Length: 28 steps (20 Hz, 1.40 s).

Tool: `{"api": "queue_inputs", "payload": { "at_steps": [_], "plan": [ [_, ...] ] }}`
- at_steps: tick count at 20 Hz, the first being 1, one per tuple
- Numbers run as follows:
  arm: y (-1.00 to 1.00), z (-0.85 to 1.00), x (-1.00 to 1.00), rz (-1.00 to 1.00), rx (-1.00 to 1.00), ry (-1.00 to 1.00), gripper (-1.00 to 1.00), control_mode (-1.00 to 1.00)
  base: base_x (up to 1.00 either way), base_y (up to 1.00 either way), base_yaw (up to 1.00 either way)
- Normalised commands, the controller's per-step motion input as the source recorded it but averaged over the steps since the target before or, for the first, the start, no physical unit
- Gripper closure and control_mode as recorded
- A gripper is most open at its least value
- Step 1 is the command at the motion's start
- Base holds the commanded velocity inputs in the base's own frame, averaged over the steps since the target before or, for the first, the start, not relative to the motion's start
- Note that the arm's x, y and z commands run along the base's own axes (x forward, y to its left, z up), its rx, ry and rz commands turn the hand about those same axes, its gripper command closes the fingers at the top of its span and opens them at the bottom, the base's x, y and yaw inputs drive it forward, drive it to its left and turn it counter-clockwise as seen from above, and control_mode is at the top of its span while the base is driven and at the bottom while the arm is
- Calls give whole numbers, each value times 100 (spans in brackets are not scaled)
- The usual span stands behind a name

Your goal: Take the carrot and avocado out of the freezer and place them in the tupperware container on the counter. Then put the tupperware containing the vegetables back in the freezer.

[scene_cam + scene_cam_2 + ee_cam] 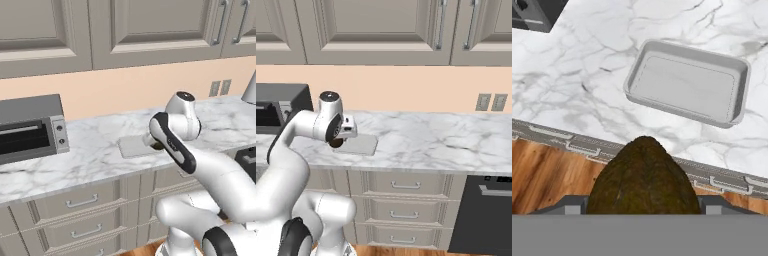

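Right now I'm mid-carry w/ my hand (643, 212) clamped on the avocado (643, 182), fingers wide round it, approaching the front edge of the tabletop (587, 75). Room, biggest first: grey-beige upper cabinets (135, 30) over a peach wall (406, 85), marble tabletop across, drawers (406, 186) below, wood floor (547, 175) underneath. Black microwave (27, 130) sits far left; dark appliance front (483, 215) low right. Tupperware container (687, 82) lies empty just ahead, no carrot visible in it. Next, I reckon: move fwd over the container, lower, release avocado inside the walls.
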Motion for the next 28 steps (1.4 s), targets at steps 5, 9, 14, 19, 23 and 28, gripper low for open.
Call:
{"api": "queue_inputs", "payload": {
  "at_steps": [5, 9, 14, 19, 23, 28],
  "plan": [
    [7, -38, 70, 0, 0, 6, 100, -100, 0, 0, 0],
    [0, -42, 50, 0, 0, 0, 100, -100, 0, 0, 0],
    [0, -44, 38, 0, 0, 0, 100, -100, 0, 0, 0],
    [0, -41, 41, 0, 0, 0, 100, -100, 0, 0, 0],
    [0, -31, 37, 0, 0, 0, 100, -100, 0, 0, 0],
    [0, -24, 30, 0, 0, 0, 100, -100, 0, 0, 0]
  ]
}}
